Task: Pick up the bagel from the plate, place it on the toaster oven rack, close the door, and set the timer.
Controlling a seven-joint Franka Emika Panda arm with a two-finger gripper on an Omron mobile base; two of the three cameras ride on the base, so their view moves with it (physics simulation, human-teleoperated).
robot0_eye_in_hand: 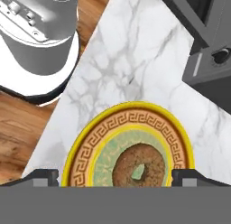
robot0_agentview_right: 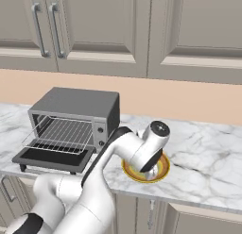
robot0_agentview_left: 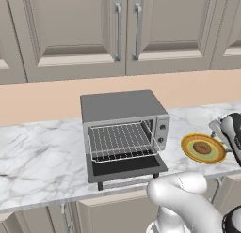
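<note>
Nearest in the left base view, the door [robot0_agentview_left: 126,168] lies open under the toaster oven rack [robot0_agentview_left: 121,140]; right, the bagel [robot0_agentview_left: 202,148] rests on the plate [robot0_agentview_left: 192,152]. Right base view: gripper [robot0_agentview_right: 150,174] hangs over that plate. Hand view: fingers [robot0_eye_in_hand: 43,177] spread, straddling the bagel, unclamped. Pickup step; next, lower and close.

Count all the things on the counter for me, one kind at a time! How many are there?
Toaster oven: 1, with its door folded down open
Plate: 1
Bagel: 1, lying on the plate
Total: 3
</note>
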